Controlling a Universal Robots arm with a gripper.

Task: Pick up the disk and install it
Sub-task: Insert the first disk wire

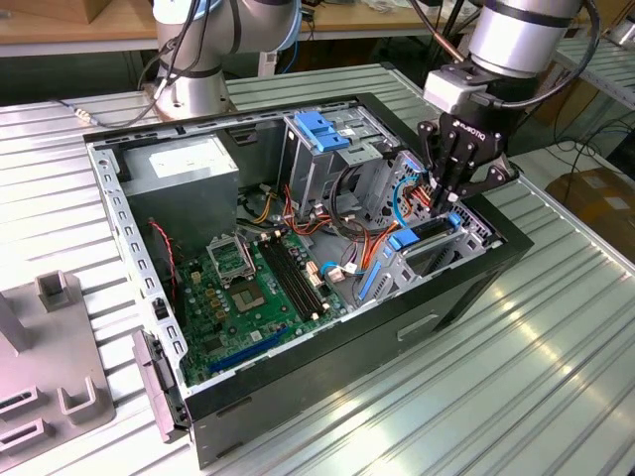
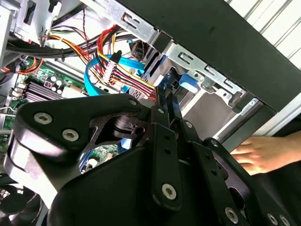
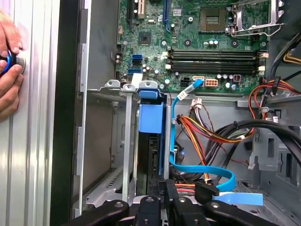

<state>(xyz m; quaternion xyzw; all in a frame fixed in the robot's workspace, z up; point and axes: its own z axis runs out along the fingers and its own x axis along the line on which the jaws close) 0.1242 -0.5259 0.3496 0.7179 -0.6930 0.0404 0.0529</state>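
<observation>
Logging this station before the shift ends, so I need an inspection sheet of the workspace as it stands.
Surface: ribbed metal table carrying an open computer case.
Job's things: disk in its blue bracket, tilted in the drive bay at the case's front edge; bracket also in the first wrist view.
Clutter: grey fixture at the exterior view's left.
Gripper: gripper directly above the disk's end, fingers closed together on it.
Cables: blue data cable and orange-yellow power wires beside the bay.
Surroundings: a hand resting outside the case wall.
</observation>
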